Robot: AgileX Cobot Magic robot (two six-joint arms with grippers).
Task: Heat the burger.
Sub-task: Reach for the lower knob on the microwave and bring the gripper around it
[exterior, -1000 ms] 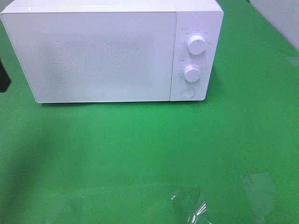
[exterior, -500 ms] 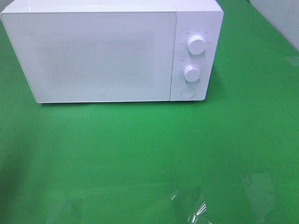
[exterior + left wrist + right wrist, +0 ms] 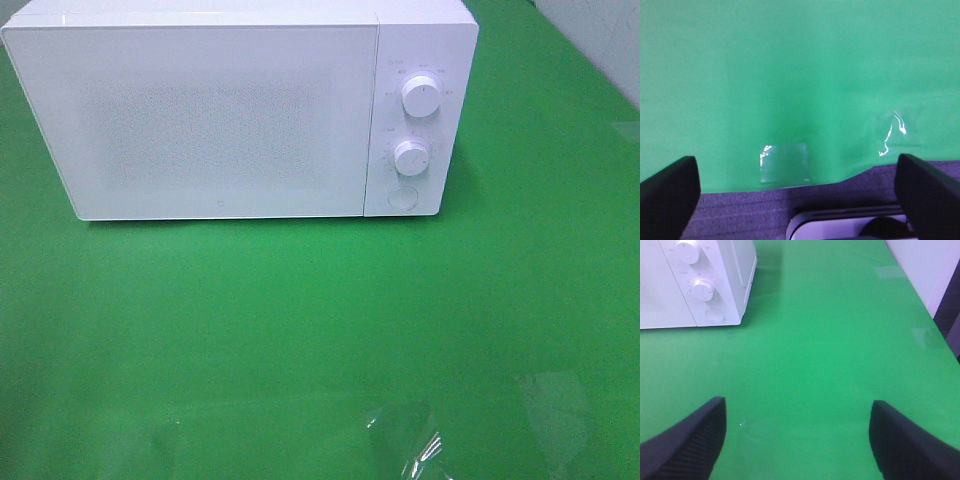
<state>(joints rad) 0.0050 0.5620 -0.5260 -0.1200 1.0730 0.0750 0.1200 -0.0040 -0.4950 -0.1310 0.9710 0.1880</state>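
Green cloth (image 3: 300, 330), one, covering the table. White microwave (image 3: 200, 120), one, at the far side of the cloth, door (image 3: 215, 120) shut, front speckled and opaque. Control panel to the right of the door: upper dial (image 3: 421, 97), lower dial (image 3: 412, 158), round button (image 3: 402, 198) beneath them. The markings ringing both dials and the small mark low on the door's middle are too small to read, so no brand is legible. Clear tape patches (image 3: 400, 440), shiny, stuck to the cloth's near edge. My left gripper (image 3: 795, 172): fingers spread wide, nothing between them, over the near edge of the cloth. My right gripper (image 3: 797, 410): fingers spread, nothing between them, over bare cloth, microwave well ahead and to its left. Burger: shows in none of my views; I cannot tell where it is.
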